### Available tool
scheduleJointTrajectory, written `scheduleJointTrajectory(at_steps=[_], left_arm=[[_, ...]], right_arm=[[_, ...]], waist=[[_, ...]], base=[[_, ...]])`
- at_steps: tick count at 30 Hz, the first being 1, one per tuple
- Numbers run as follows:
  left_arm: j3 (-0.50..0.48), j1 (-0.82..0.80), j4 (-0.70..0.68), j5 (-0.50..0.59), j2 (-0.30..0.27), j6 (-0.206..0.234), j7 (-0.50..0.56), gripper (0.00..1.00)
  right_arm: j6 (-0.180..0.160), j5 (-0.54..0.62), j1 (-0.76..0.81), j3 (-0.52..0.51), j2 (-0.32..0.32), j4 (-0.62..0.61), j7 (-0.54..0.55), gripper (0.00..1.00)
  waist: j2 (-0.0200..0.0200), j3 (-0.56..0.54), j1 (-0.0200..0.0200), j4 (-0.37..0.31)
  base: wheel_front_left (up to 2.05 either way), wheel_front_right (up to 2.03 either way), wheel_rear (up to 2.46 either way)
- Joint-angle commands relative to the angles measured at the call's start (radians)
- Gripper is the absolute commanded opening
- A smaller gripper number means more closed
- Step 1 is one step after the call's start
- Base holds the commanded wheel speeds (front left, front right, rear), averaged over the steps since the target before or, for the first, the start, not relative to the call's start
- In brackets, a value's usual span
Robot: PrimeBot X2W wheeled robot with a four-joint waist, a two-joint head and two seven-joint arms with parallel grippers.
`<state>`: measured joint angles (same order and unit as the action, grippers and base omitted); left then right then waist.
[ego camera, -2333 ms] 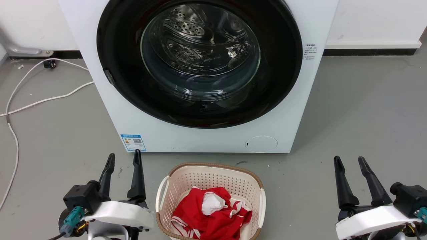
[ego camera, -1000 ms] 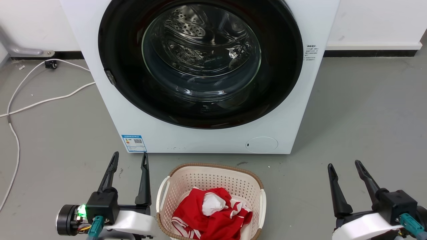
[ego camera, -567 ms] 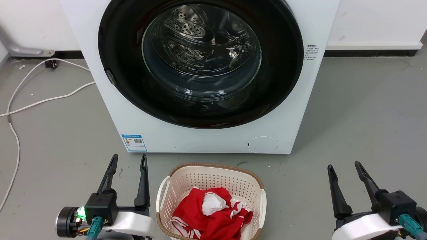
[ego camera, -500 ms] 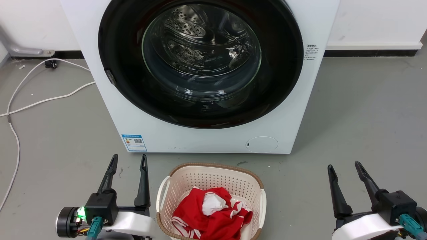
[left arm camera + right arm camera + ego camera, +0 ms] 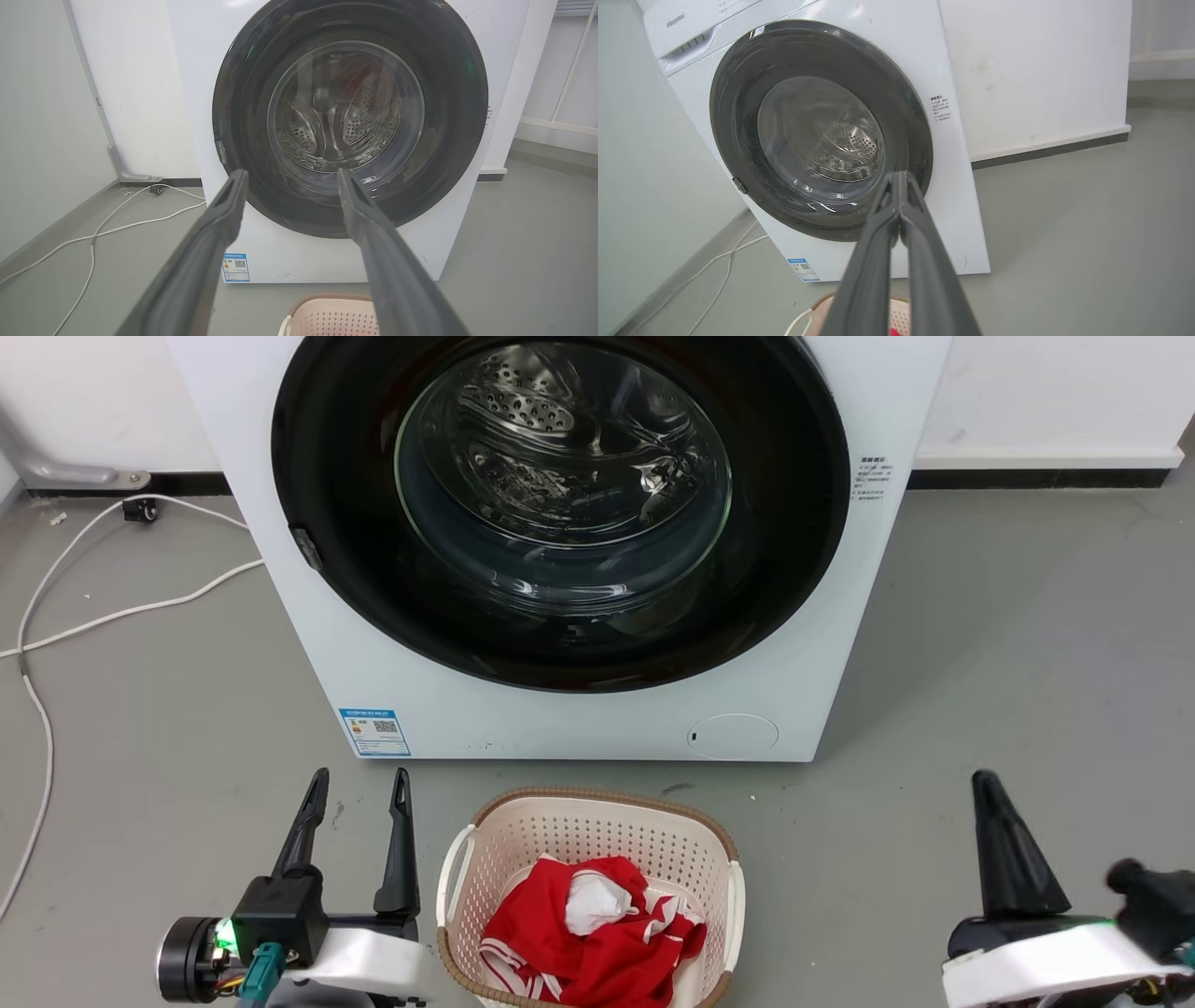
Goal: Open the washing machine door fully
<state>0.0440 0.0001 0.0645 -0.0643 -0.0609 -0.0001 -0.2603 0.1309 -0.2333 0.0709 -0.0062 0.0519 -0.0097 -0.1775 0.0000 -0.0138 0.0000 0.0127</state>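
The left gripper (image 5: 359, 779) is held at the lower left of the head view, its 2 long dark fingers (image 5: 400, 845) pointed up and spread apart, with a wide gap between the tips. A green light (image 5: 224, 933) is lit beside the black wrist block (image 5: 280, 907), and a white forearm (image 5: 369, 959) is seen behind it. The right gripper (image 5: 988, 786) is held at the lower right, rolled so that 1 dark wedge is presented; in the right wrist view its 2 fingers are seen closed tip to tip.
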Motion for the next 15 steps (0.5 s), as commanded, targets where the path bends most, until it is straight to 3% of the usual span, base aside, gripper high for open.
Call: scheduleJointTrajectory(at_steps=[1,6,15], left_arm=[[-0.004,0.006,-0.002,0.004,0.001,-0.004,-0.007,1.0],[-0.012,-0.001,-0.008,0.0,0.003,-0.002,-0.007,1.0],[-0.026,-0.052,-0.033,-0.009,0.008,0.006,-0.005,1.0]], right_arm=[[0.0,-0.113,-0.013,0.002,-0.003,0.009,-0.006,0.0],[0.0,-0.287,-0.058,-0.028,-0.002,0.025,-0.029,0.0],[0.0,-0.842,-0.266,-0.053,-0.002,0.101,-0.054,0.0]], waist=[[0.0,0.002,0.0,-0.001],[0.0,0.014,0.0,-0.006],[0.0,0.096,0.0,-0.018]], base=[[0.0,0.0,0.0],[0.0,0.0,0.0],[0.0,0.0,0.0]])
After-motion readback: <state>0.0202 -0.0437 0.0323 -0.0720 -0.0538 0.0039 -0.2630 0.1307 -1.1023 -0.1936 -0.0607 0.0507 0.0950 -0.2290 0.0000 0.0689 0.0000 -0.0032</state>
